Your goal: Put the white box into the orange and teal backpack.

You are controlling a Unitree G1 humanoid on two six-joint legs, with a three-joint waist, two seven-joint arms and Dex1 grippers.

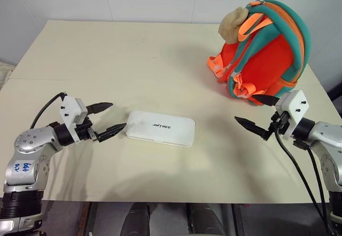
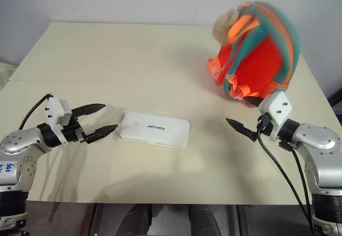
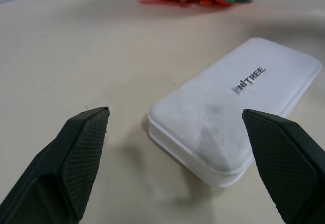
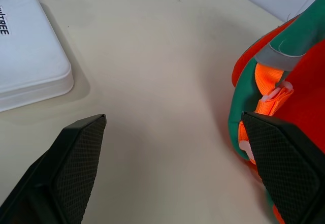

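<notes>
At the lower left of the head view, the left gripper [image 1: 107, 119] holds its two black fingers wide apart and empty, tips just beside the near end of the white box [image 1: 161, 128], which lies flat at the table's centre. At the lower right, the right gripper [image 1: 256, 114] is likewise spread and empty, near the orange and teal backpack [image 1: 264, 51] standing upper right. The task looks barely begun: the next move is probably closing on the box, though its flat shape gives little to grip.

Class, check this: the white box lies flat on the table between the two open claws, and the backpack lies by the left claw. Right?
One error: the orange and teal backpack lies by the right claw, not the left claw, as the left eye view shows. The white box does lie flat on the table between them.
</notes>
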